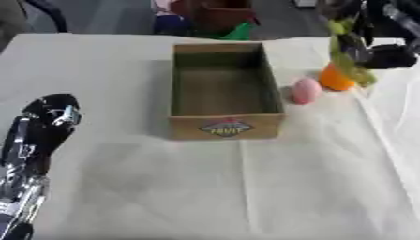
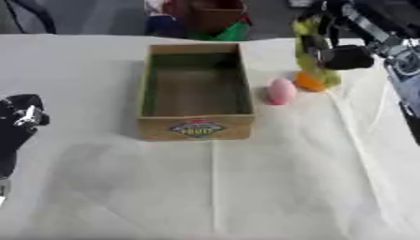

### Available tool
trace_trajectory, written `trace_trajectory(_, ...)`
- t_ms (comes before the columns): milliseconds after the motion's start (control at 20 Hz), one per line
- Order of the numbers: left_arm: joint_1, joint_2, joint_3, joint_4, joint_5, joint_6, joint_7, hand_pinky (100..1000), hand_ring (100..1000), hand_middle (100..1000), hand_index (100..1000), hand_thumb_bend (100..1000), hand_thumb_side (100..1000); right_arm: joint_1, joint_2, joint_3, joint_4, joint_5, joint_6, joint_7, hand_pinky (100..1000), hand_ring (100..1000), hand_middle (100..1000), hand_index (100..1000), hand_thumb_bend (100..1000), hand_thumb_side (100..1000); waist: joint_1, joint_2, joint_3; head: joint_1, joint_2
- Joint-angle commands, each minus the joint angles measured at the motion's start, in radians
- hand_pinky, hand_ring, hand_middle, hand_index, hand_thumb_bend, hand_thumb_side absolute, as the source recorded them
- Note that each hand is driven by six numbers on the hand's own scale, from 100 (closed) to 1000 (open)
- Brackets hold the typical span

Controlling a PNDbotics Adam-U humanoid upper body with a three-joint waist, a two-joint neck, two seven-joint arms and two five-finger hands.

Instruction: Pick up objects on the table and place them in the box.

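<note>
An open cardboard box [image 1: 226, 125] with a printed label on its front wall stands in the middle of the table, and nothing shows inside it. A pink egg-shaped object [image 1: 306, 90] lies just right of the box. Further right is an orange object [image 1: 334, 79], and above it a separate long yellow-green one. My right hand [image 2: 348, 57] comes in from the upper right and is curled round that yellow-green object, with the orange one lying on the cloth. My left hand [image 1: 51, 111] rests at the lower left, well away from the box.
A pale cloth [image 1: 246, 187] covers the table, with a fold running along the right side. Beyond the far edge stand a brown container [image 1: 220, 16] and some coloured things. The table's right edge lies close to my right arm.
</note>
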Motion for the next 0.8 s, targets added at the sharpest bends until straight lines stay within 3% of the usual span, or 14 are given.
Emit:
trace_trajectory(50, -0.028, 0.004, -0.007, -0.021, 0.008, 0.0, -0.011, 635, 535, 502, 668, 171, 256, -0.063, 0.021, -0.003, 0.056, 0.032, -0.026, 0.007, 307, 489, 729, 760, 100, 214, -0.001, -0.008, 0.015, -0.021, -0.018)
trace_trajectory(500, -0.106, -0.017, -0.04, -0.027, 0.017, 0.007, -0.044, 635, 535, 502, 667, 171, 256, -0.151, 0.118, -0.018, 0.223, 0.15, -0.098, 0.013, 359, 519, 772, 786, 100, 231, -0.014, 0.025, 0.109, -0.089, -0.06)
trace_trajectory(700, -0.117, -0.021, -0.045, -0.028, 0.019, 0.008, -0.049, 635, 535, 502, 667, 172, 257, -0.164, 0.151, -0.02, 0.29, 0.253, -0.148, 0.019, 530, 694, 818, 841, 100, 393, -0.018, 0.033, 0.128, -0.1, -0.066)
trace_trajectory(800, -0.117, -0.022, -0.046, -0.026, 0.019, 0.009, -0.05, 635, 535, 502, 667, 173, 258, -0.164, 0.157, -0.016, 0.305, 0.321, -0.183, 0.04, 625, 777, 848, 863, 165, 485, -0.019, 0.034, 0.13, -0.101, -0.066)
